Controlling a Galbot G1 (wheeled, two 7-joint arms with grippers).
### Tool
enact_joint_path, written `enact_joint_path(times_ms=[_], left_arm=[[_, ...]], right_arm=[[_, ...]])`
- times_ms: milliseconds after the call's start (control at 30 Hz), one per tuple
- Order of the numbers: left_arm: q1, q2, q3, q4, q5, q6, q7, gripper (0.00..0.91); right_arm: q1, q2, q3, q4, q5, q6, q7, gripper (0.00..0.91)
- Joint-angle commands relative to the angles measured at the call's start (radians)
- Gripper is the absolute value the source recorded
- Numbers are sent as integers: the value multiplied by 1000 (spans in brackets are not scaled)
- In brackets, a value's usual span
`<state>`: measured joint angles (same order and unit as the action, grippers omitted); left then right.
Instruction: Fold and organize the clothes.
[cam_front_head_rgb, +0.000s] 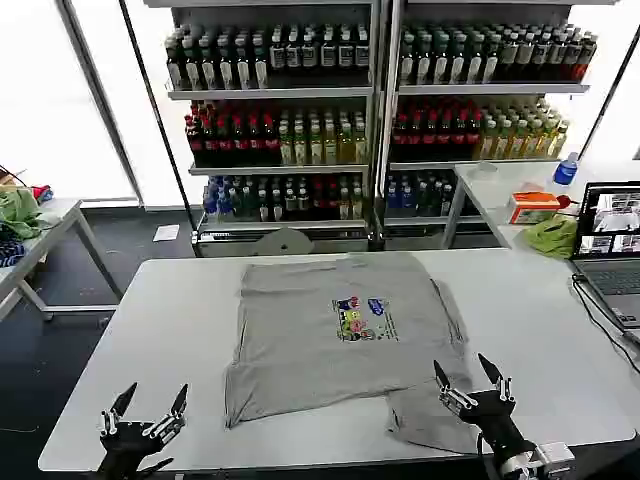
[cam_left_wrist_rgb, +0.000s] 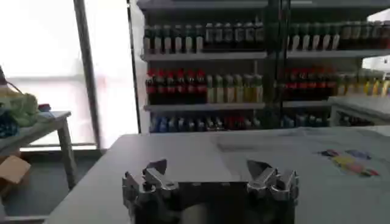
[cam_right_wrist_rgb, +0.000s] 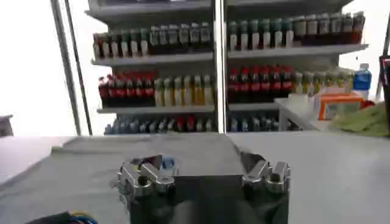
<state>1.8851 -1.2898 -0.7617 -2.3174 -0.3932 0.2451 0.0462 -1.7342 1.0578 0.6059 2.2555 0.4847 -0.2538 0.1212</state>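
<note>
A light grey short-sleeved shirt (cam_front_head_rgb: 330, 330) lies spread flat in the middle of the white table (cam_front_head_rgb: 180, 300), a small multicoloured print (cam_front_head_rgb: 360, 318) on its chest. Its near right corner reaches under my right gripper (cam_front_head_rgb: 466, 374), which hovers open above that hem with nothing held. My left gripper (cam_front_head_rgb: 152, 400) stands open over the bare table near the front left edge, apart from the shirt's near left corner. The left wrist view shows the shirt (cam_left_wrist_rgb: 304, 149) off to one side of the left gripper (cam_left_wrist_rgb: 208, 170). The right gripper (cam_right_wrist_rgb: 201, 165) hangs over grey cloth (cam_right_wrist_rgb: 122, 164).
Shelves of bottled drinks (cam_front_head_rgb: 370, 110) stand behind the table. A laptop (cam_front_head_rgb: 612, 240) sits at the table's right edge, with a green cloth (cam_front_head_rgb: 552, 236) and an orange box (cam_front_head_rgb: 533, 206) on a second table behind. A side table with green cloth (cam_front_head_rgb: 18, 210) stands far left.
</note>
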Motion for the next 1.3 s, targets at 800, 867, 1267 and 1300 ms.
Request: enact_joint_path(times_ms=[800,867,1267,1300], left_arm=[[-103,123,212,30,-196,212,-118,907],[-109,125,213,41,-188,211,-116,907],[-129,115,220,75,-184,203,-107,907],[-136,114,222,83,-184,201,-104,907]], right_arm=[[-39,19,-11,8,210,-324,193,907],[-35,26,-22,2,219,-325,216,907],[-2,41,-78,-36,244,-323,242,0],[3,43,-84,-37,243,-323,241,0]])
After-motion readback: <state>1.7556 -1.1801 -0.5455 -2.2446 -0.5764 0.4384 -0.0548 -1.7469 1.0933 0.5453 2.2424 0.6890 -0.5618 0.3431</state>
